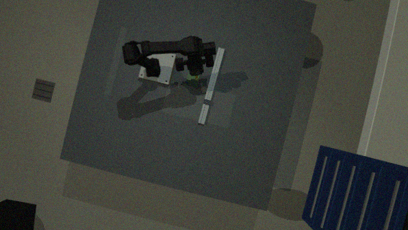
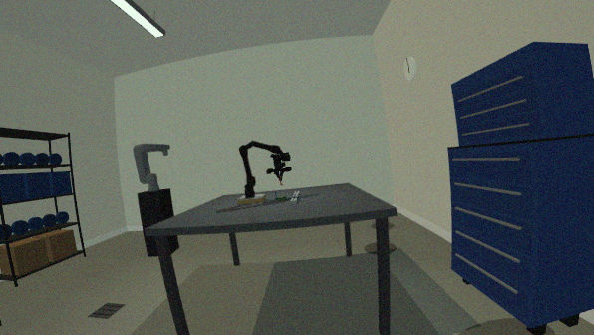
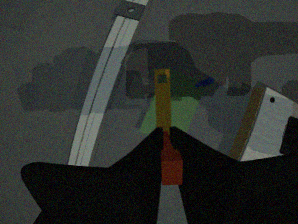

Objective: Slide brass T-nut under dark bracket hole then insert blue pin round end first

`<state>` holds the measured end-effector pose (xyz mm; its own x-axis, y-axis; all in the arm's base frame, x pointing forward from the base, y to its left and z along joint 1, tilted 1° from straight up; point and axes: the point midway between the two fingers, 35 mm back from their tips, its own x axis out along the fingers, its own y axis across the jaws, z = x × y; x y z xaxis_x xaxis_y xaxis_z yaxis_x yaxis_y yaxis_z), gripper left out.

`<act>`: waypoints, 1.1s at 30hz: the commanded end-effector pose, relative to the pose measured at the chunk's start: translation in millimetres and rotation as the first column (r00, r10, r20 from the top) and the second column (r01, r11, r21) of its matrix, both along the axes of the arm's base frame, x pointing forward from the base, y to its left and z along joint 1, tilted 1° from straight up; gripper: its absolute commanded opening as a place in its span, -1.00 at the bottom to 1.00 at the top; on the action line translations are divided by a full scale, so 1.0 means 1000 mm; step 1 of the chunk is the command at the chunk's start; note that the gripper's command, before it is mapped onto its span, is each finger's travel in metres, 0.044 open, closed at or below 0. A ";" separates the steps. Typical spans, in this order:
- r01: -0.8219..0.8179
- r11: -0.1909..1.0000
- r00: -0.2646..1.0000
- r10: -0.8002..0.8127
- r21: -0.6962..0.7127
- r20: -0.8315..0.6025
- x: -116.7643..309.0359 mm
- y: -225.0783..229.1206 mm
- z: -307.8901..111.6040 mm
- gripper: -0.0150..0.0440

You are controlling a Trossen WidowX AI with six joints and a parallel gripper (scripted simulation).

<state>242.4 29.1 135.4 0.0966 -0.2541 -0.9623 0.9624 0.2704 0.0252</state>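
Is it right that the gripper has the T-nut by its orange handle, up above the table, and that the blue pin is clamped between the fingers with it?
Not quite: the blue pin is not between the fingers; the wrist view shows it off to one side, beyond the fingertips. The rest stands: the gripper holds the T-nut by its orange handle, above the table.

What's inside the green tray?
A blue pin stands by the green tray's far end. The brass T-nut hides part of the tray, so I can't see what's behind it.
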 end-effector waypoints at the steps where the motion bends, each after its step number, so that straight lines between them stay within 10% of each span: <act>1: 0.012 1.000 1.000 -0.012 0.001 0.002 0.005 0.003 0.003 -1.00; 33: 0.110 0.994 0.994 -0.111 0.024 0.010 0.045 0.035 0.011 -1.00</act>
<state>284.6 59.9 145.7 0.0806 -0.2452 -0.9661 0.9848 0.1692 0.0392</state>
